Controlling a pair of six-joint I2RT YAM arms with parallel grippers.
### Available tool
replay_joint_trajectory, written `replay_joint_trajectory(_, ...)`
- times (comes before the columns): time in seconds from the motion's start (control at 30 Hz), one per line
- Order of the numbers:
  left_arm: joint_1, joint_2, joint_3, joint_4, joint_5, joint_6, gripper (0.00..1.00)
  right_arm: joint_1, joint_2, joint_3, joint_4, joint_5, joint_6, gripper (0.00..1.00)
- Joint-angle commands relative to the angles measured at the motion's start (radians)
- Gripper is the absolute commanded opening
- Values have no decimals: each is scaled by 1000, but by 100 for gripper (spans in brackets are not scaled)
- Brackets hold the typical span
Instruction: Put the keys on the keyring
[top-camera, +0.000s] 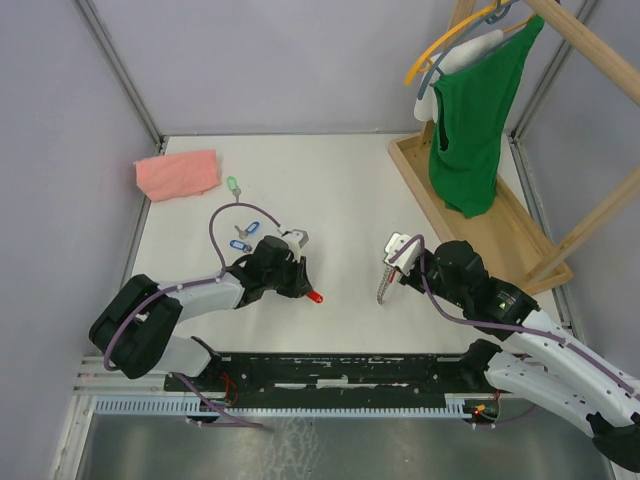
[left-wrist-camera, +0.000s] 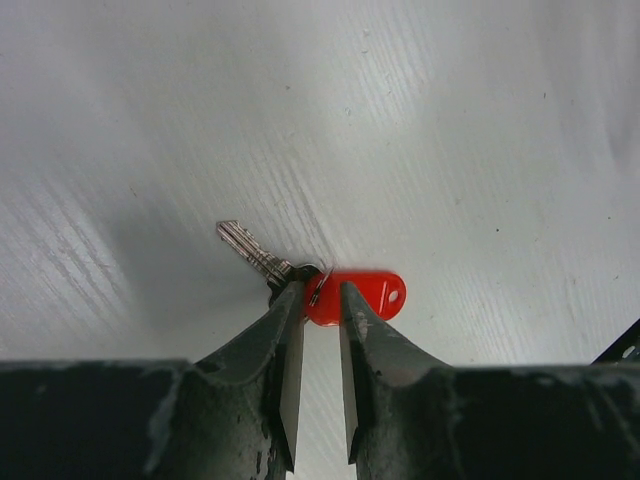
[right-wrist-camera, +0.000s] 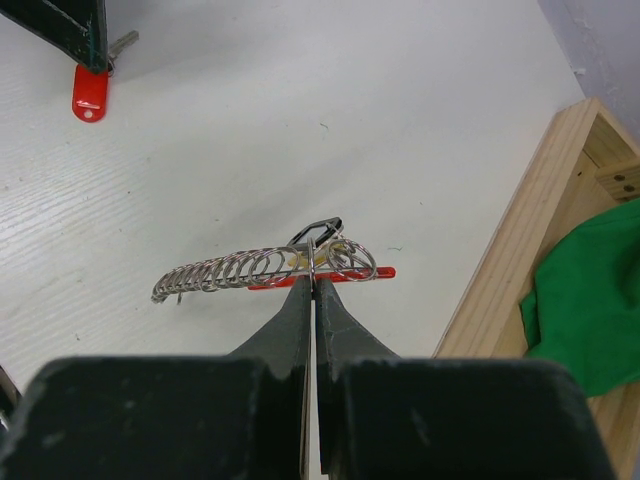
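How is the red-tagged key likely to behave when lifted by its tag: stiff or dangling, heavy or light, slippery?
Probably light: the red-tagged key is small beside the left fingers. Blade and tag join through a small ring, so the blade would likely swing rather than stay put. The glossy plastic tag may slip in a narrow pinch.

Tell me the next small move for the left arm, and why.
I'd close the left gripper firmly on the red-tagged key. Its fingers straddle the ring end of the tag, but the key lies flat on the table and a firm pinch isn't evident. The right gripper is shut on the keyring, so that side looks ready.
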Motion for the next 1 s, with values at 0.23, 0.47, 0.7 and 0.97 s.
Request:
replay_joint_trajectory(0.23, -3, -15, -6, 51, 33, -51, 14, 6, -11, 7, 61, -10, 7, 0)
replay_joint_trajectory(0.47, -31, -44, 79, -83, -84, -19, 3, 8, -12, 8, 60, -9, 6, 0)
replay_joint_trajectory(0.7, -83, 40, 249, -354, -293, -32, 3, 8, -14, 8, 56, -6, 6, 1)
replay_joint_trajectory(0.97, -85, 168, 375, -456, -342, -28, 7, 9, -15, 7, 55, -3, 6, 1)
